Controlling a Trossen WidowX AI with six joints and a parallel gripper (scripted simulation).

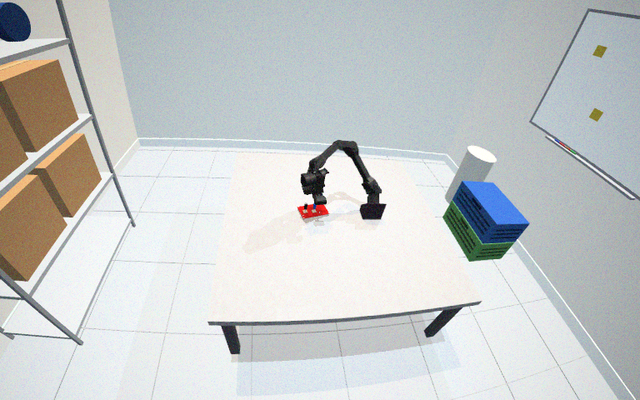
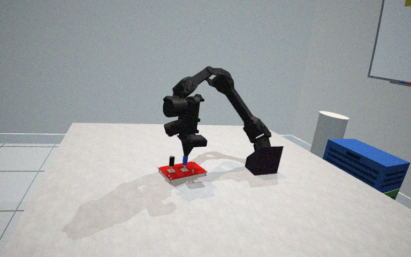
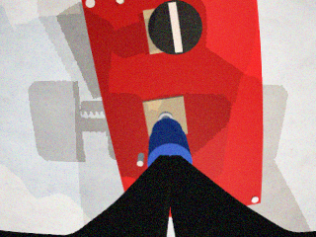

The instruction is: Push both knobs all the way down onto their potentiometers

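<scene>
The red circuit board stands on short legs on the table. The blue knob stands upright on its shaft, with bare shaft showing between it and its tan potentiometer. The black knob also stands high on its shaft above its potentiometer. My gripper is shut and empty. Its fingertips are right over the top of the blue knob; they overlap its top in the wrist view, and I cannot tell whether they touch it.
A small pin rises from the board near the blue knob. The black knob is beside the blue one, to its left in the exterior view. The arm's base stands on the table to the right of the board.
</scene>
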